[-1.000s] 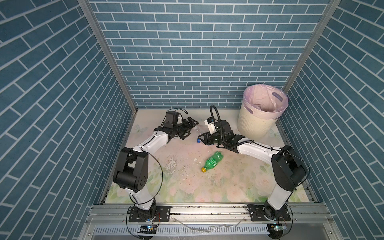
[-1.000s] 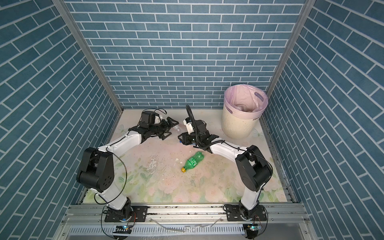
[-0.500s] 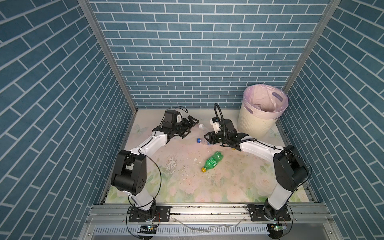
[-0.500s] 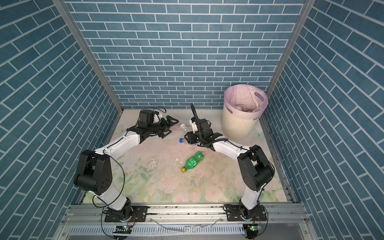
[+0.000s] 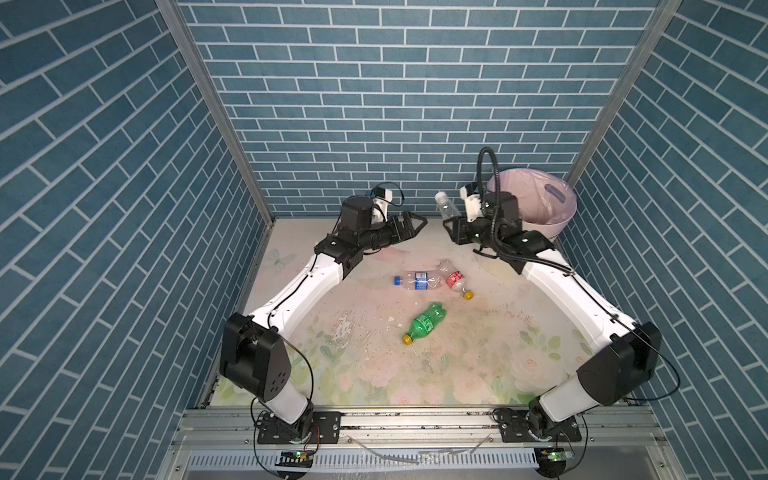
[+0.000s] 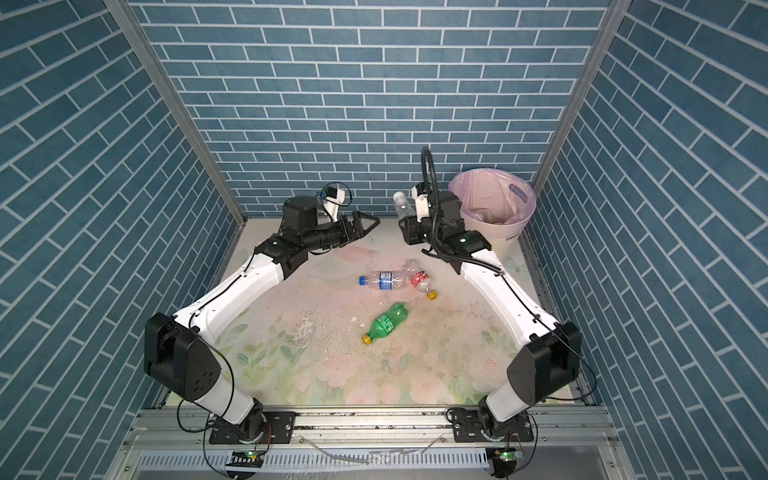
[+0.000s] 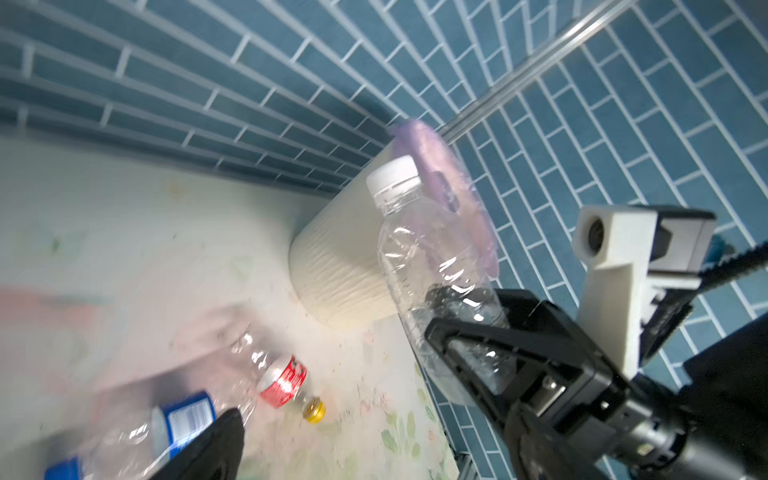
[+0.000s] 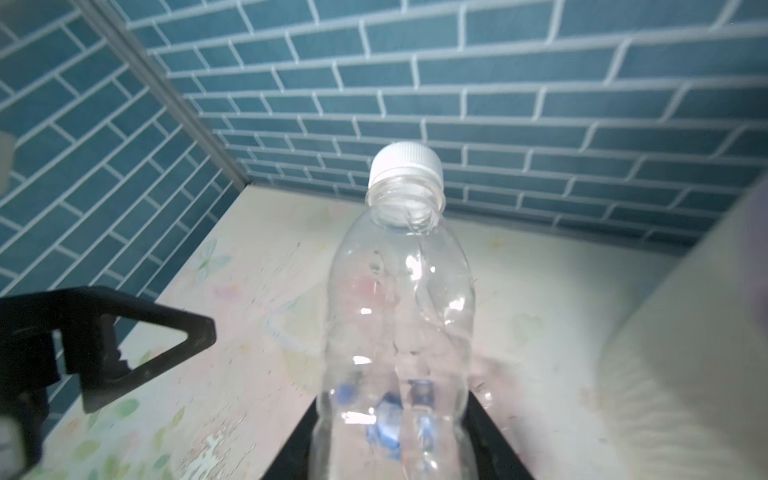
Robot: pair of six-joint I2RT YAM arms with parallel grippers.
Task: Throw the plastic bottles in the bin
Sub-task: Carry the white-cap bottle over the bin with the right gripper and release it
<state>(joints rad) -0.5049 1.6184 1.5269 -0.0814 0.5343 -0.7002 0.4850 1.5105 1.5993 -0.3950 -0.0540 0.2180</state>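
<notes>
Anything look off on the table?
The floral mat is scuffed and flaking white near the green bottle. The red-label bottle looks crumpled. No spill visible.

White arm links (image 5: pixel 299 291), black joints (image 5: pixel 253 365), black cables (image 5: pixel 479 166)

**Robot test cell dressed up as a tiled room**

Blue brick-pattern panels (image 5: pixel 395 104) set between bare aluminium posts (image 5: pixel 217 108) wall in a flower-patterned tabletop (image 5: pixel 457 365) on three sides in both top views. At 6 o'clock, two white-and-black robot arms (image 5: pixel 299 291) are bolted to a metal rail (image 5: pixel 415 419) trailing loose cables. A lined bin (image 6: pixel 508 243) fills the 1 o'clock corner and plastic bottles (image 5: pixel 417 280) lie near the centre: the marks of a laboratory rig.
</notes>
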